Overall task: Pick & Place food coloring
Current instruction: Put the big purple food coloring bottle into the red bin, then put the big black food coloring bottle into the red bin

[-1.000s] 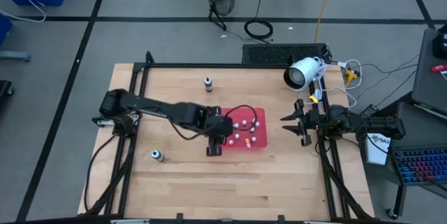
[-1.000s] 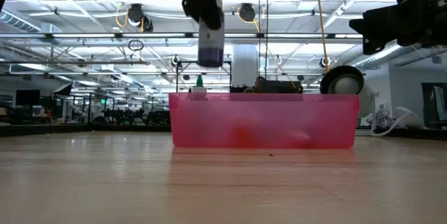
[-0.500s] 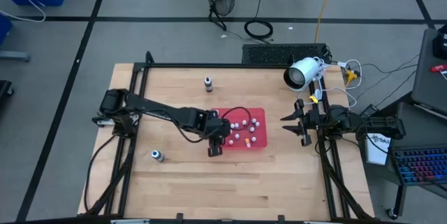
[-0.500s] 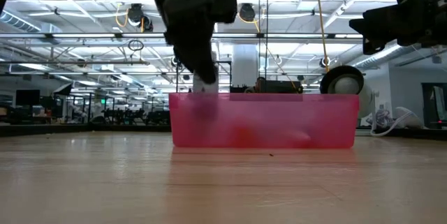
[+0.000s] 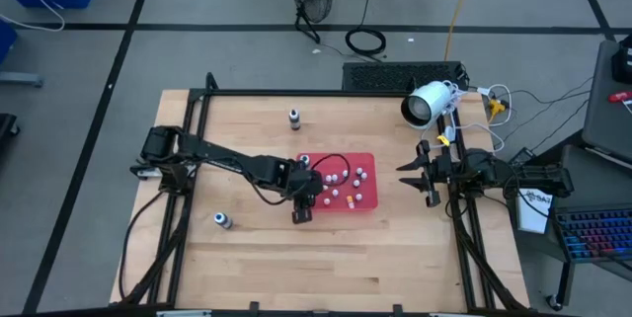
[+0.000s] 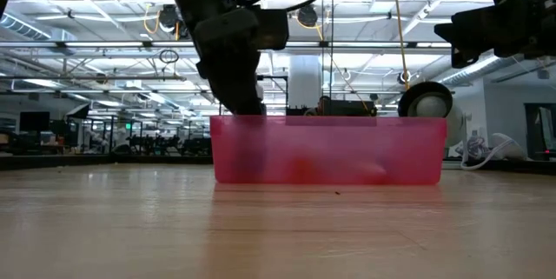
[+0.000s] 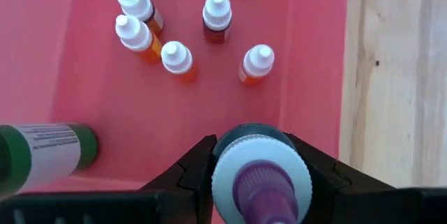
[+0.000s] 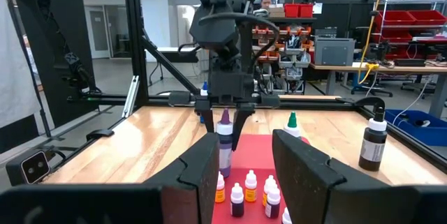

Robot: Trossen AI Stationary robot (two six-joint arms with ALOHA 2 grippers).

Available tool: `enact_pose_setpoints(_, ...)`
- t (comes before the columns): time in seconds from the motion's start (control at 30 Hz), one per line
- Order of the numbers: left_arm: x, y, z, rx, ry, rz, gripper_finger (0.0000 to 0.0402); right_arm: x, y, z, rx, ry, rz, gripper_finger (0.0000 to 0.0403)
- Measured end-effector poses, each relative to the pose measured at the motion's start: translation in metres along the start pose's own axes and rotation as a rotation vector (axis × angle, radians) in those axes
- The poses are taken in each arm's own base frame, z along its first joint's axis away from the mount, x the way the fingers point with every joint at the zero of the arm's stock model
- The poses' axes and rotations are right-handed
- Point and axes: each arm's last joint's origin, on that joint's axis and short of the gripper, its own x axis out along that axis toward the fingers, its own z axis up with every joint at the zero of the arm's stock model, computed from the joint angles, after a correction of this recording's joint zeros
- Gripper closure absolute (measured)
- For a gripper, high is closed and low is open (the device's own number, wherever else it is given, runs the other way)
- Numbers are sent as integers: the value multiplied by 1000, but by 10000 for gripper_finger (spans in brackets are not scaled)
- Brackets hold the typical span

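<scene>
Now that my left pincer [image 7: 260, 155] has dropped from above the red tray [image 5: 367, 159] to inside its near-left corner, still pinching the purple bottle [image 8: 224, 147], release looks next; my right pincer [image 8: 242, 155] waits spread at the surface's right edge.

The tray [image 6: 330, 150] wall hides the left end effector's tip in the low view. A green bottle [image 7: 42, 155] is cut off by the left wrist view's edge.

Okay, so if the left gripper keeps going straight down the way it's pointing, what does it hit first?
Probably the red tray floor: the left gripper holds a purple bottle over a bare patch, clear of the small bottles. Depth is unclear.
</scene>
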Motion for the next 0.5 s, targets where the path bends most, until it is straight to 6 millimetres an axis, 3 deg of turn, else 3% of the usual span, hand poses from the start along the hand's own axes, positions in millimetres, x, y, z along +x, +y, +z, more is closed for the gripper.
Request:
enact_pose_setpoints(0.17,3,-3,-4,9,-6,2,258,0,0,0,0,0,0,277)
enact_pose_setpoints(0.37,1,-6,0,7,-42,-11,148,0,0,0,0,0,0,277)
enact_pose_setpoints(0.5,-10,-8,9,-5,-80,-20,95,0,0,0,0,0,0,277)
